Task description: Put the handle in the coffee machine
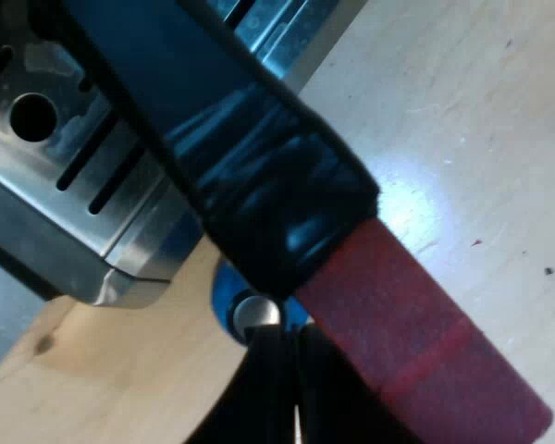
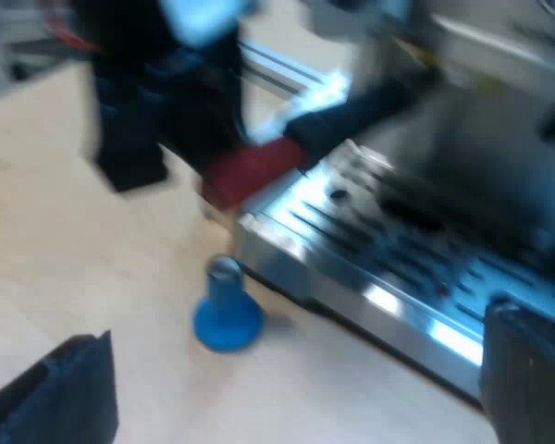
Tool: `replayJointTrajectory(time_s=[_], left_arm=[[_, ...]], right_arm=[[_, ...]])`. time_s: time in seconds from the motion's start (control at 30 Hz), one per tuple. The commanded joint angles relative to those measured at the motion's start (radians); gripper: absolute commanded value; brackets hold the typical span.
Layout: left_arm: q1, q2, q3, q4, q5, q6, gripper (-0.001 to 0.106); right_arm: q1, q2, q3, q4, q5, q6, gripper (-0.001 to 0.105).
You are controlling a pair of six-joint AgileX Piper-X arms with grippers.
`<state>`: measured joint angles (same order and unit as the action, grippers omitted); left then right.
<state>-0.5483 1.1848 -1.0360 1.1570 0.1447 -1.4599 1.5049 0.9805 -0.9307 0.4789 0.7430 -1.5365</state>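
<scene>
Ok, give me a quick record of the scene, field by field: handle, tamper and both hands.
handle: dark with red end, extends from the front of the machine out past the drip tray corner; locked or not, cannot tell
tamper: blue, upright on the table beside the drip tray
left hand: at the handle's red end
right hand: open, empty, near the tamper

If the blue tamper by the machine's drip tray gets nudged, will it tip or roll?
Probably steady: the tamper stands upright on a wide round base. A knock high on its narrow stem might topple it; then it would likely roll in an arc. It looks rigid, not fragile.
</scene>
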Motion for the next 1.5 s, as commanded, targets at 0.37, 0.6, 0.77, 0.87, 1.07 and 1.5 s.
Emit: replayJointTrajectory(time_s=[0.37,0.6,0.77,0.87,1.07,1.5], left_arm=[[-0.132,-0.005,-0.024,-0.106,0.146,0.003,0.0],[-0.132,-0.005,-0.032,-0.175,0.316,0.003,0.0],[-0.132,-0.005,-0.032,-0.209,0.317,0.003,0.0],[-0.132,-0.005,-0.032,-0.199,0.304,0.003,0.0],[-0.111,-0.005,-0.032,-0.056,0.178,0.085,0.0],[0.154,-0.185,-0.032,0.047,0.164,0.108,0.0]], right_arm=[[0.002,0.001,-0.006,0.132,0.113,0.18,0.081],[0.002,0.001,-0.006,0.144,0.113,0.19,0.081],[0.002,0.001,-0.006,0.144,0.113,0.19,0.081],[0.002,0.001,-0.006,0.144,0.113,0.19,0.081],[0.002,0.001,-0.006,0.144,0.081,0.186,0.081],[-0.001,0.001,-0.008,0.102,-0.097,0.107,0.081]])
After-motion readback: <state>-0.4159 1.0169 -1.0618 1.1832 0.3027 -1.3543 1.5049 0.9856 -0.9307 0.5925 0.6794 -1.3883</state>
